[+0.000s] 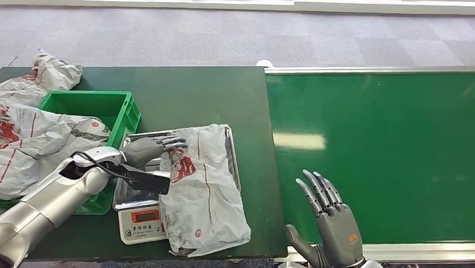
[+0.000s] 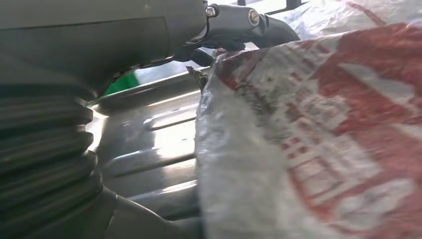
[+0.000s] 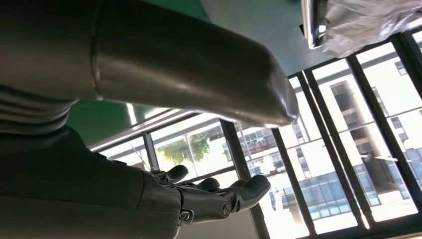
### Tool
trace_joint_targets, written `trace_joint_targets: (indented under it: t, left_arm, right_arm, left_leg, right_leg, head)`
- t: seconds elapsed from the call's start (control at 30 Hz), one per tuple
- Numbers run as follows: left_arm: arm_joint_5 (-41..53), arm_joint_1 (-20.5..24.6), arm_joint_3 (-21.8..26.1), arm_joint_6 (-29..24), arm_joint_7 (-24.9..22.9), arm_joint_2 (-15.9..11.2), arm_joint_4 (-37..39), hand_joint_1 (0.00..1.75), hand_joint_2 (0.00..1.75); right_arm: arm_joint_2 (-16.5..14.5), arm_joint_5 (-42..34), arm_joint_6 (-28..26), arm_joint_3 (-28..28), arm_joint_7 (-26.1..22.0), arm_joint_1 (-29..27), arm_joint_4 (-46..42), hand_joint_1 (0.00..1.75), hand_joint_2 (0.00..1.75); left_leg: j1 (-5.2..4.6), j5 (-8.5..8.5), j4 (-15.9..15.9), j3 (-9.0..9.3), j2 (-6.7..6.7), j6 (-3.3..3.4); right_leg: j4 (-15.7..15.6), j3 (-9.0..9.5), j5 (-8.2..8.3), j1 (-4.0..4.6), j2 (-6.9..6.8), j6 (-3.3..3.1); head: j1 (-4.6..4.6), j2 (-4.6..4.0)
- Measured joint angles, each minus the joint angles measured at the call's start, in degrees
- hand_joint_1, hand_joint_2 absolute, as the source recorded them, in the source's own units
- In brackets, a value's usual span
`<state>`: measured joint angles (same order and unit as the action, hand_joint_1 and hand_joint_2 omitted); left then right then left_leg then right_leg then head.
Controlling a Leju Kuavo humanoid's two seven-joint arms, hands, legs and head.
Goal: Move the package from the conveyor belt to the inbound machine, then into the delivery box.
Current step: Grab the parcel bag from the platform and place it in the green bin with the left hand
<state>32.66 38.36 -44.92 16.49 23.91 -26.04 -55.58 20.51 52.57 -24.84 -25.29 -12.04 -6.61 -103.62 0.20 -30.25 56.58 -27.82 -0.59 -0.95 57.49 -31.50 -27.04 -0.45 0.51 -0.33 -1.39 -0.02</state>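
A grey plastic package with red print lies on the metal tray of the inbound machine, a scale with a red display. My left hand is at the package's left upper edge, fingers laid over it. In the left wrist view the package edge sits between the dark fingers and the thumb, over the shiny tray. My right hand hovers open over the near edge of the green conveyor belt, fingers spread and holding nothing.
The green delivery box stands left of the scale. Two other grey packages lie in and beside the box, a large one and one behind. Dark green table extends behind the scale. Grey carpet lies beyond.
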Motion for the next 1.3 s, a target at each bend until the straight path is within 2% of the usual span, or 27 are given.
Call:
trace_joint_targets:
  t: [0.03,0.1,0.17,0.23,0.4,0.73,0.93,1.0,1.1,1.3]
  left_arm:
    - [0.2,0.8,-1.0,-0.8,0.3,1.5,1.8,0.0,1.75]
    - [0.7,2.2,-2.7,-1.7,0.6,4.4,4.8,0.31,1.75]
    - [1.2,3.5,-4.1,-2.1,0.7,6.8,7.2,1.19,1.75]
    - [1.5,4.4,-5.2,-2.2,0.8,8.3,8.7,1.75,1.75]
    - [2.2,4.7,-6.8,-3.5,1.6,9.9,10.0,1.75,1.75]
    - [4.6,3.8,-7.8,-7.0,1.0,10.2,9.3,1.75,1.75]
    - [7.8,1.4,-7.1,-15.4,-2.6,9.2,6.9,1.75,1.75]
    - [10.3,-0.5,-5.2,-19.1,-5.2,8.1,4.3,1.75,1.75]
    - [14.4,-3.8,0.3,-22.2,-8.9,5.7,-0.8,1.75,1.75]
    - [21.3,-7.3,17.3,-25.4,-13.1,-1.0,-13.6,1.75,1.75]
  right_arm:
    - [0.0,-0.3,0.1,0.0,0.0,0.0,0.0,0.0,1.75]
    - [0.0,-1.2,0.3,0.0,-0.2,0.1,0.0,0.0,1.75]
    - [0.0,-2.1,0.3,0.0,-0.3,0.5,0.0,0.0,1.75]
    - [0.0,-2.6,0.3,0.0,-0.4,0.8,0.0,0.0,1.75]
    - [-0.1,-3.3,0.4,0.0,-0.4,1.5,0.0,0.0,1.75]
    - [-0.7,-3.8,0.2,0.0,-0.5,1.4,0.2,0.0,1.75]
    - [-0.7,-3.5,-0.6,0.8,-1.2,-1.4,0.0,0.0,1.75]
    - [-0.7,-2.8,-1.0,1.2,-0.7,-2.8,-0.4,0.0,1.75]
    - [-0.8,-1.9,-1.9,1.5,0.4,-4.9,-1.2,0.0,1.75]
    - [-0.9,-1.2,-3.5,1.6,1.8,-8.1,-2.7,0.0,1.75]
  left_leg:
    - [-0.08,-0.09,-0.1,0.28,-0.03,0.12]
    - [-0.2,-0.23,-0.1,0.76,-0.09,0.32]
    - [-0.23,-0.26,-0.1,1.03,-0.21,0.38]
    - [-0.23,-0.16,-0.1,0.97,-0.32,0.38]
    - [-0.24,-0.03,-0.1,0.77,-0.37,0.37]
    - [-0.21,-0.19,-0.1,0.93,-0.31,0.28]
    - [-0.21,-0.27,-0.1,0.99,-0.22,0.27]
    - [-0.21,-0.28,-0.1,0.97,-0.06,0.25]
    - [-0.2,-0.23,-0.1,0.85,0.17,0.15]
    - [-0.05,0.12,-0.1,0.27,0.26,-0.1]
  right_leg:
    - [0.0,0.28,-0.14,-0.09,-0.07,0.09]
    - [0.0,0.79,-0.37,-0.2,-0.18,0.22]
    - [0.0,1.1,-0.48,-0.22,-0.28,0.31]
    - [0.0,1.1,-0.39,-0.22,-0.33,0.33]
    - [0.0,0.93,-0.24,-0.23,-0.33,0.36]
    - [0.0,0.96,-0.38,-0.2,-0.24,0.24]
    - [0.0,0.99,-0.46,-0.19,-0.17,0.23]
    - [0.0,0.9,-0.44,-0.19,-0.03,0.21]
    - [0.1,0.58,-0.35,-0.11,0.15,0.09]
    - [0.2,-0.43,0.02,0.04,0.33,-0.19]
  head:
    - [-0.01,0.0]
    - [-0.01,0.0]
    - [-0.02,0.0]
    - [-0.03,0.0]
    - [-0.02,0.0]
    - [-0.01,0.0]
    - [-0.02,0.0]
    - [-0.02,0.0]
    - [-0.02,0.0]
    - [-0.01,0.0]
